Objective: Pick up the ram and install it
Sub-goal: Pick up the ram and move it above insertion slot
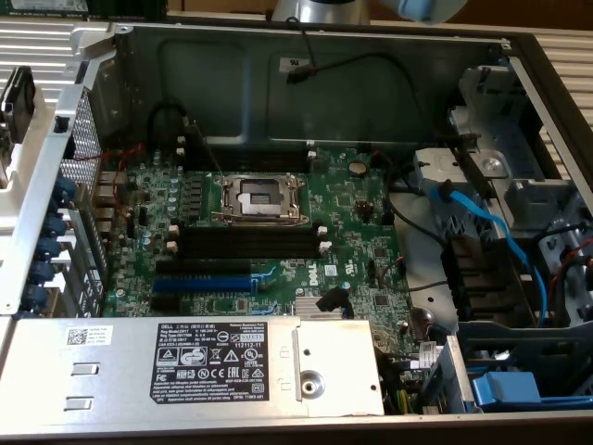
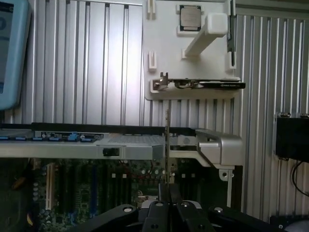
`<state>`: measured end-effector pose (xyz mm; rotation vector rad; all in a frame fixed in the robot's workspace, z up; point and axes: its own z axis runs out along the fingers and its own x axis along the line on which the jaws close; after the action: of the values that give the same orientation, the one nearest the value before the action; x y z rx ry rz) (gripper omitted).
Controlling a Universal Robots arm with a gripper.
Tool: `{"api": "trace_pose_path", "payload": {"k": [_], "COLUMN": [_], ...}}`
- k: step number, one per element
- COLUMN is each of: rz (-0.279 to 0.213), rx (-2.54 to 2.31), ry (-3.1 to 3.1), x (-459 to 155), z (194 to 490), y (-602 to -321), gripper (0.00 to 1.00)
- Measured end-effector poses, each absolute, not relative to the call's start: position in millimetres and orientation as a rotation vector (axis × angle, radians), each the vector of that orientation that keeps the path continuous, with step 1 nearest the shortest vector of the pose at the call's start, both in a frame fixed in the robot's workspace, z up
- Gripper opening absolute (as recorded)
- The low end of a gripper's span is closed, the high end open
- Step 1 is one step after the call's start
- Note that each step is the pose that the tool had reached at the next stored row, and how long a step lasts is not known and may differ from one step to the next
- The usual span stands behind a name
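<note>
Here, gripper (image 2: 167, 187) clamped on the ram (image 2: 167, 140) (edge-on), upright across the case rim (image 2: 72, 149), motherboard (image 2: 87, 193) beyond.

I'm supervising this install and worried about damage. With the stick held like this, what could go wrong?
1. The gripper pinches the ram by its long top edge, so it might tilt or slip.
2. In the wrist view the ram crosses the case's metal rim; it could knock against that.
3. The black memory slots sit right beside the open CPU socket; a misaligned approach might strike it.
</note>
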<state>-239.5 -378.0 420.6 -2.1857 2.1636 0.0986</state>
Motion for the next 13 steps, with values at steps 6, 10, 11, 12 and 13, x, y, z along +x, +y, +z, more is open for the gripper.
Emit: {"api": "trace_pose_path", "payload": {"k": [6,10,11,12,13], "rz": [0.078,0.061,0.055,0.051,0.047], "rx": [-2.195,-2.204,-2.207,-2.209,-2.211], "ry": [2.174,2.183,2.185,2.188,2.189], "x": [-215.9,-197.8,-193.1,-188.7,-184.9], "z": [420.7,420.6,420.6,420.6,420.7], "y": [-377.9,-377.9,-377.9,-377.9,-378.0], "gripper": [0.12,0.12,0.12,0.12,0.12]}}
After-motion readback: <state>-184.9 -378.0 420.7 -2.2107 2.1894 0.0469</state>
